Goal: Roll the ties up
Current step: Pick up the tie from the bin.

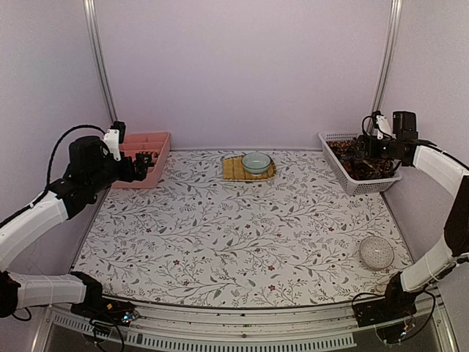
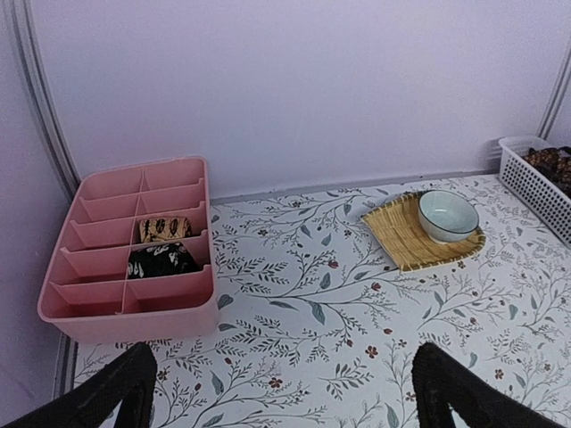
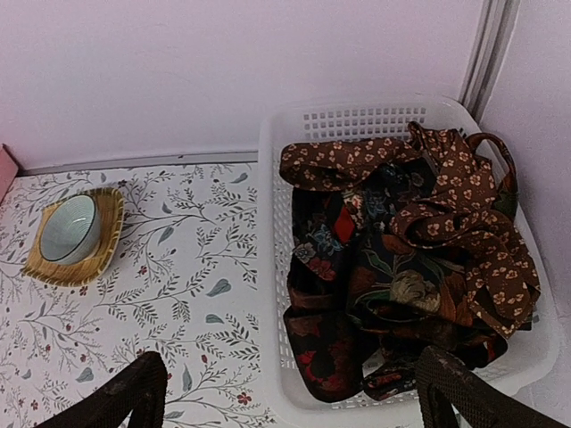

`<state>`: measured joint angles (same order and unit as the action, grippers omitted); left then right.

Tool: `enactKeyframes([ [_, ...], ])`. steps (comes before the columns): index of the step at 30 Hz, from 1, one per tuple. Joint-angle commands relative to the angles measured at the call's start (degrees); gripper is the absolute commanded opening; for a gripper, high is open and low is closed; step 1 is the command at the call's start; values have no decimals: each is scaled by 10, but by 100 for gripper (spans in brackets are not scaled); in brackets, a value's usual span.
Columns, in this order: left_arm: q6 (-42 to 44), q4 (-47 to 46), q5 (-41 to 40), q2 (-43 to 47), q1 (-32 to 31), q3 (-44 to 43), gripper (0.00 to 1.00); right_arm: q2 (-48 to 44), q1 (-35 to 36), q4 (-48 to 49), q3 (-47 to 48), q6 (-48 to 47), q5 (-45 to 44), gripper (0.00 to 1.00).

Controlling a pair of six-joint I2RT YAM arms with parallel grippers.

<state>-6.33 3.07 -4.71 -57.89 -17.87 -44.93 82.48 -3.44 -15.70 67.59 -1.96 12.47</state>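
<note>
Ties (image 3: 410, 241) piled loose in the white basket (image 3: 357, 114) — right gripper (image 3: 290, 382) above it and left gripper (image 2: 287, 383) both wide open, empty.

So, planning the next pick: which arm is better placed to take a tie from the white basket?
Likely the right arm: its jaws stand open at the white basket of loose ties; the left arm is far off, by the pink organizer.

The left arm (image 1: 44, 213) bends at the elbow and reaches up and back on the left side. The left gripper (image 2: 290, 401) hangs in the air, its two fingers wide apart. The right arm (image 1: 443, 169) stretches up high on the right side. The right gripper (image 3: 299, 401) is spread wide too and seems to hold nothing.
</note>
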Motion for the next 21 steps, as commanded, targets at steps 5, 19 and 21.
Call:
enactKeyframes([
  [5,-9,-10,11,3,8,7,100,132,-2,-73,109,16,-122,95],
  [19,-10,-13,9,12,8,11,100,278,-2,-77,215,64,-235,95],
  [21,-10,-14,8,15,8,12,100,295,-4,-72,225,67,-255,95],
])
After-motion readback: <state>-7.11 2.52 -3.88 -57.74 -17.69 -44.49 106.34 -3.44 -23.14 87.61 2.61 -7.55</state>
